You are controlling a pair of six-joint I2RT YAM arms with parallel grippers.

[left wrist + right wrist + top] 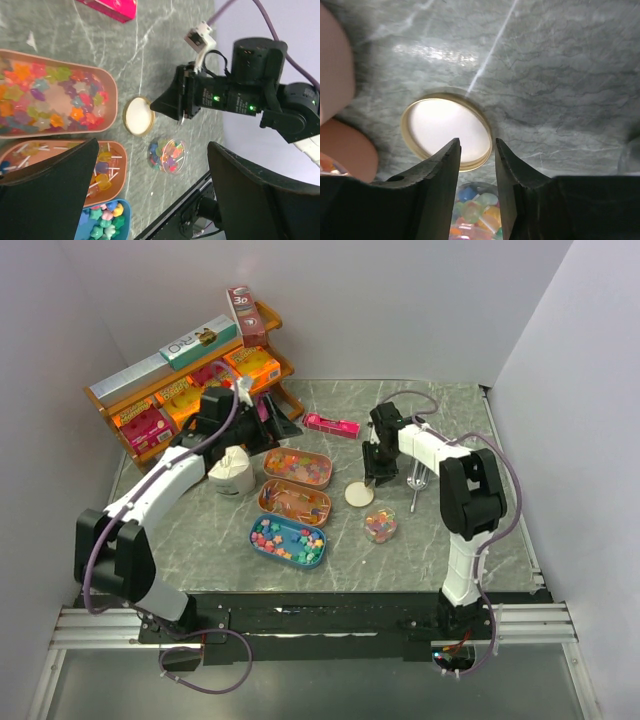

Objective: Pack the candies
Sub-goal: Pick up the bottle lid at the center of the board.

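Colourful candies fill a pink tray (297, 466), a blue tray (288, 540) and a small clear jar (380, 526). A brown tray (295, 502) holds lollipops. The jar's round cream lid (359, 494) lies flat on the table left of the jar. My right gripper (378, 475) hangs just above the lid's far edge. In the right wrist view its fingers (476, 145) stand narrowly apart and empty, with the lid (447, 131) beyond them and the jar (475, 212) below. My left gripper (272, 423) is raised near the shelf, wide open and empty (152, 146), looking down on the jar (167, 155) and lid (138, 115).
A wooden shelf (180, 390) with orange and pink boxes stands at the back left. A pink box (332, 425) lies on the table behind the trays. A white object (232, 470) sits left of the pink tray. A small metal utensil (417, 480) is beside the right arm.
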